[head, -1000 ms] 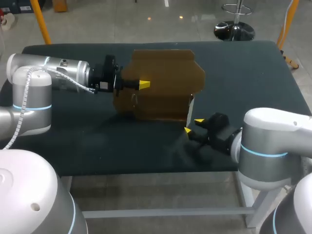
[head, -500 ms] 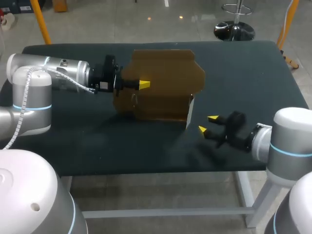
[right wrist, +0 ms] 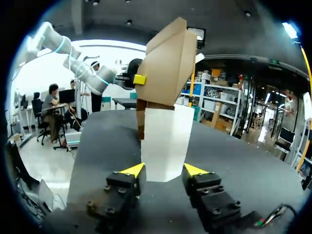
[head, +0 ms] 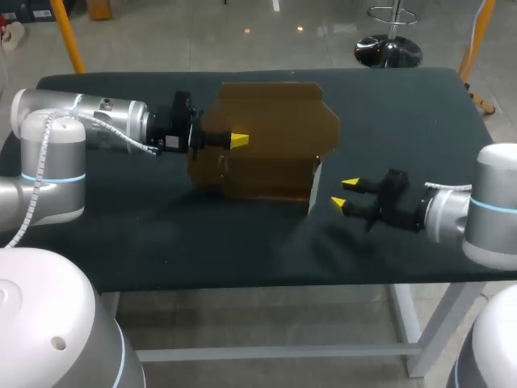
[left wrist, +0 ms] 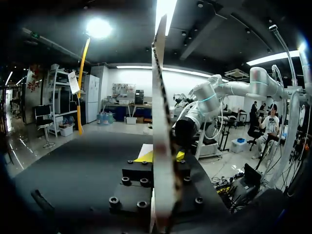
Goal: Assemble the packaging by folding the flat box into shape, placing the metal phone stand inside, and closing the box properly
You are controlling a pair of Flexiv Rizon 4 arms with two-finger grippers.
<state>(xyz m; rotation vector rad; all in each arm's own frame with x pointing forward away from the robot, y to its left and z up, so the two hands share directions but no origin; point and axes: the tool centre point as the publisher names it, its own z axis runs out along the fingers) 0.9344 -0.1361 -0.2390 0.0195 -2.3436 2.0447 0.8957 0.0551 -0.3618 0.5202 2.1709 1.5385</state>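
Observation:
The brown cardboard box stands partly folded on the table's middle, a white flap hanging at its near right corner. My left gripper comes in from the left and is shut on an upright cardboard panel, seen edge-on between its yellow tips. My right gripper is open, level with the table, just right of the white flap and apart from it. In the right wrist view the white flap stands just ahead of my open right gripper, with the box above it. No phone stand shows.
The dark green table lies bare in front of and to the right of the box. My right arm's elbow hangs past the table's right front edge.
My right gripper has pulled back to the right, away from the box's near corner, and lifted a little. The left arm and the box have not moved.

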